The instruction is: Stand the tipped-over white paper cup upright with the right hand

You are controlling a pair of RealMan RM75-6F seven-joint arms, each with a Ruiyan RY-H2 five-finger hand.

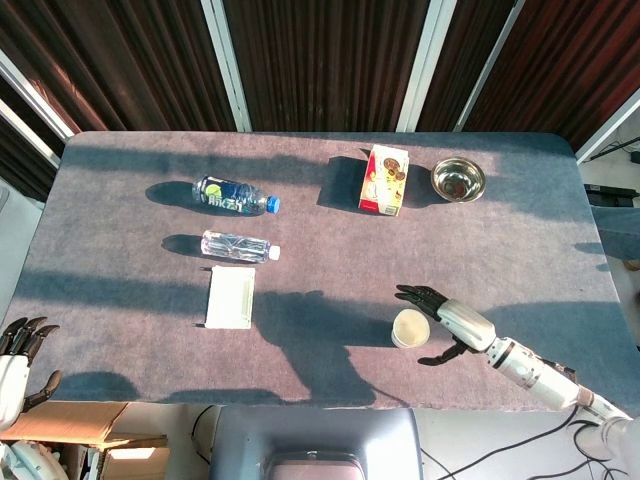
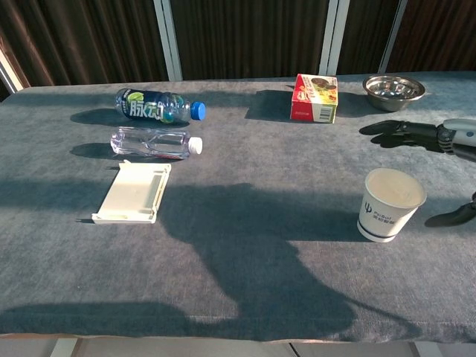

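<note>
The white paper cup (image 1: 410, 327) (image 2: 390, 204) stands upright on the grey table, mouth up, near the front right. My right hand (image 1: 445, 322) (image 2: 439, 160) is just to the cup's right, fingers spread wide and apart from it, holding nothing. My left hand (image 1: 18, 350) hangs off the table's front left corner with its fingers apart and empty; the chest view does not show it.
A labelled bottle (image 1: 234, 196) and a clear bottle (image 1: 238, 246) lie at the left, with a flat white tray (image 1: 230, 297) in front of them. A red and white carton (image 1: 385, 180) and a steel bowl (image 1: 458, 180) stand at the back right.
</note>
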